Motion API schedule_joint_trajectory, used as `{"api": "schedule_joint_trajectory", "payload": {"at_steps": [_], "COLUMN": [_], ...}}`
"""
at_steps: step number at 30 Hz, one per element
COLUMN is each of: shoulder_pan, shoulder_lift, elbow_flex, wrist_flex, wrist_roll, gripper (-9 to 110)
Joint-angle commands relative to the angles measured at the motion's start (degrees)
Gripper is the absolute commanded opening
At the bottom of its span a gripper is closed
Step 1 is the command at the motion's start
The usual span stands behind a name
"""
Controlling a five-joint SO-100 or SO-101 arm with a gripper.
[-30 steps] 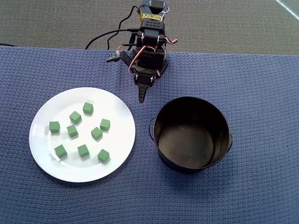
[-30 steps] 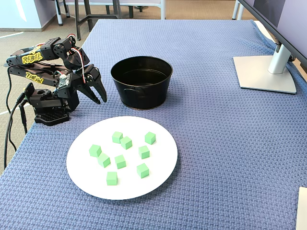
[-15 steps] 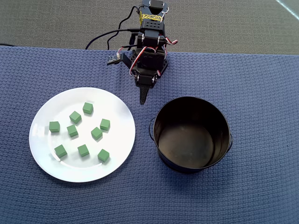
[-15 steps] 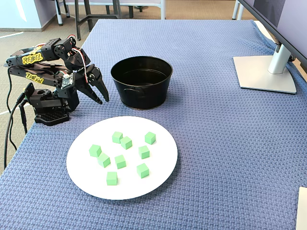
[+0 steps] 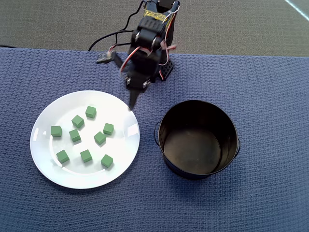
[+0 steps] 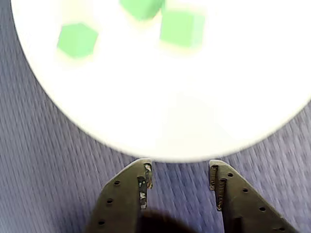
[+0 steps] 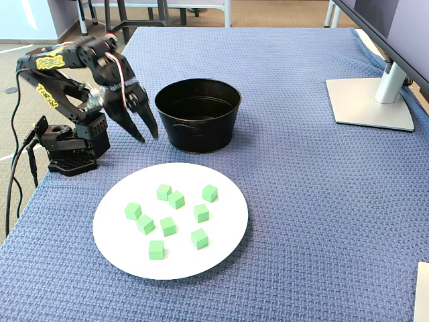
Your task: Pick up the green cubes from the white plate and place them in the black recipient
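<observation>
Your gripper (image 7: 146, 136) hangs in the air with its jaws parted and nothing between them; the wrist view shows the two fingertips (image 6: 145, 170) set apart over the blue cloth, just short of the plate's near rim. In the overhead view the gripper (image 5: 130, 107) points down at the upper right rim of the white plate (image 5: 46, 166), between the arm's base and the black recipient (image 5: 199, 139). You have nine green cubes (image 5: 100, 138) in plain sight on the plate in the overhead view, scattered loosely across its middle and none touching another; the fixed view shows the same spread of green cubes (image 7: 176, 200) on the white plate (image 7: 221, 238). The wrist view is blurred and catches only a few green cubes (image 6: 181, 28) near its top edge on the white plate (image 6: 194, 116), so you cannot count them there. The black recipient (image 7: 196, 115) stands upright on the blue cloth (image 7: 322, 201) just beside the plate, apart from it, and its shiny inside looks bare as far as both views reach. A monitor stand (image 7: 372, 100) sits well apart at the far right of the fixed view.
</observation>
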Motion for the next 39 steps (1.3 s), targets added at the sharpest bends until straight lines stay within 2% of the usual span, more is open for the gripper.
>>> {"api": "schedule_joint_trajectory", "payload": {"at_steps": [1, 14, 21, 29, 39], "shoulder_pan": [4.22, 8.26, 9.05, 9.32, 8.09], "shoulder_lift": [-10.46, -35.77, -42.19, -45.88, -41.57], "elbow_flex": [-6.15, -16.52, -19.78, -21.8, -20.48], "wrist_flex": [-5.01, -12.74, -13.45, -12.39, -8.96], "wrist_roll": [-2.37, -4.48, -3.69, -6.5, -5.89], "gripper": [7, 16, 15, 23, 23]}}
